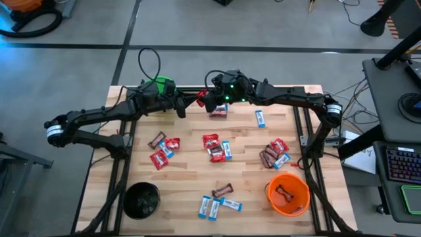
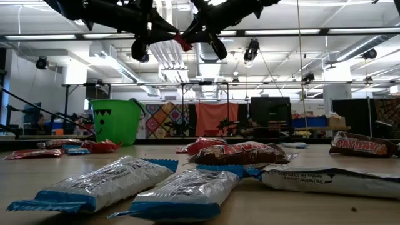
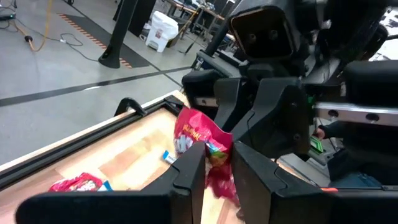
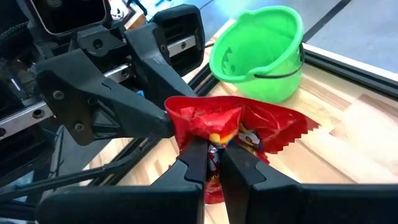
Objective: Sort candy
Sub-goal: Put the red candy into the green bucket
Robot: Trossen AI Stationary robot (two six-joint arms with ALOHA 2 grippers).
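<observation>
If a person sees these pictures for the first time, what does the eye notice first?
Probably the red candy packet, held in the air between both arms above the table's far edge: the right gripper is shut on it and the left gripper is closing in on it. Next, the green bucket just behind, and the orange bucket at the near right.

Red packet (image 2: 182, 41) held overhead by the right gripper, left gripper closing in on it; green bucket (image 2: 116, 120) behind.

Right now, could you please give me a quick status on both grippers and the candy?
Left gripper part open at, and right gripper shut on, one red packet, held mid-air. Green bucket close by. Nothing blocking.
</observation>
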